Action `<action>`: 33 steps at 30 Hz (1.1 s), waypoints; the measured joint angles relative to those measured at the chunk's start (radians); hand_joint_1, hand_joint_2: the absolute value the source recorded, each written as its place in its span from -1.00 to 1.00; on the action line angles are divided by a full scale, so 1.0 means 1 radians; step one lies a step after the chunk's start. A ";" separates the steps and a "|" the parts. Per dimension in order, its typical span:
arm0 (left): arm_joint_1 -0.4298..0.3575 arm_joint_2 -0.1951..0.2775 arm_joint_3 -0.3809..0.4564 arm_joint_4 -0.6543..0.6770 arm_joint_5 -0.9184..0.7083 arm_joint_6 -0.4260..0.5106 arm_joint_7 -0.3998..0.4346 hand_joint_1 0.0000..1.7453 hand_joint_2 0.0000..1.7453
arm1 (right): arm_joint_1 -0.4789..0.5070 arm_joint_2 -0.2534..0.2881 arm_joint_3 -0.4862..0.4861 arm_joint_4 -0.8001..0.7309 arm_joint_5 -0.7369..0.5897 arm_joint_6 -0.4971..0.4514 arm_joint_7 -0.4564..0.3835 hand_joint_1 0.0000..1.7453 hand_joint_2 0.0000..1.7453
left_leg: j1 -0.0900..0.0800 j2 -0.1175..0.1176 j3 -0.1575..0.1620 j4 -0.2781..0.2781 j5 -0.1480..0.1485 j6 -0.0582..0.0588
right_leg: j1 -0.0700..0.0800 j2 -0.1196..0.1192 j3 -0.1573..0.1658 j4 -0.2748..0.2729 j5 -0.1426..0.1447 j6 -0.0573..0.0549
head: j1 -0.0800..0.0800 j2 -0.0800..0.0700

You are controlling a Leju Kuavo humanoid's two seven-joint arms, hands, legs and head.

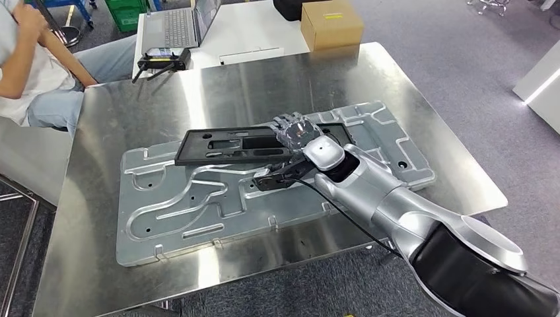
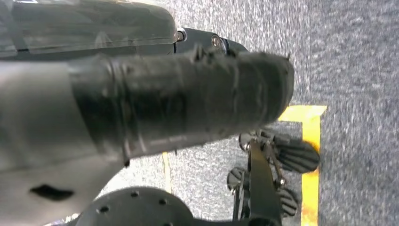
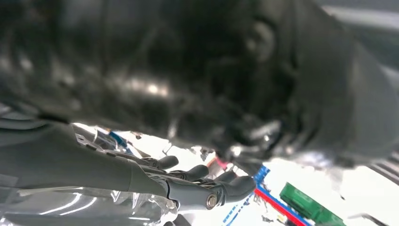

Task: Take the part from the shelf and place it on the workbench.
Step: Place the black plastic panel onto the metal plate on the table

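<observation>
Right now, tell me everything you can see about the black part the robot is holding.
The black part is a flat, long rectangular frame, matte like plastic, with a raised rim and several slots and cutouts. It sits slightly tilted over the grey metal plate on the steel workbench. The right hand holds its right end.

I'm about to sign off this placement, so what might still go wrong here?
The black part lies on the ribbed aluminium plate, not flat steel, with the right hand at its end; it may rock or slide on release. The wrist cable trails over the plate's edge and might snag on withdrawal.
</observation>
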 joint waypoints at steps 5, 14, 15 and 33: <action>0.002 -0.001 0.000 0.000 0.000 0.001 0.001 -1.00 -1.00 | -0.002 0.000 0.000 0.000 0.001 0.005 0.000 -1.00 -1.00 | 0.004 0.000 -0.049 0.114 -0.098 -0.028 | -0.015 -0.005 -0.017 -0.023 0.037 -0.020 | -0.007 0.000; -0.005 0.000 0.000 0.000 0.000 0.004 0.004 -1.00 -1.00 | -0.003 -0.001 0.000 -0.001 0.003 0.008 0.000 -1.00 -1.00 | 0.012 -0.002 0.097 0.005 -0.113 -0.035 | -0.017 -0.007 -0.088 -0.007 0.095 0.006 | -0.009 0.000; -0.006 0.000 0.000 0.000 0.000 0.005 0.005 -1.00 -1.00 | -0.005 -0.001 0.000 -0.001 0.003 0.009 0.000 -1.00 -1.00 | 0.009 -0.003 0.095 0.005 -0.110 -0.026 | -0.016 -0.008 -0.085 -0.010 0.101 0.013 | -0.008 0.000; -0.004 -0.006 0.001 0.000 0.001 0.014 0.011 -1.00 -1.00 | -0.007 -0.002 0.000 -0.005 0.008 0.018 -0.001 -1.00 -1.00 | -0.015 0.006 -0.044 -0.012 0.044 0.007 | 0.021 -0.015 0.086 -0.053 -0.034 -0.043 | 0.006 0.000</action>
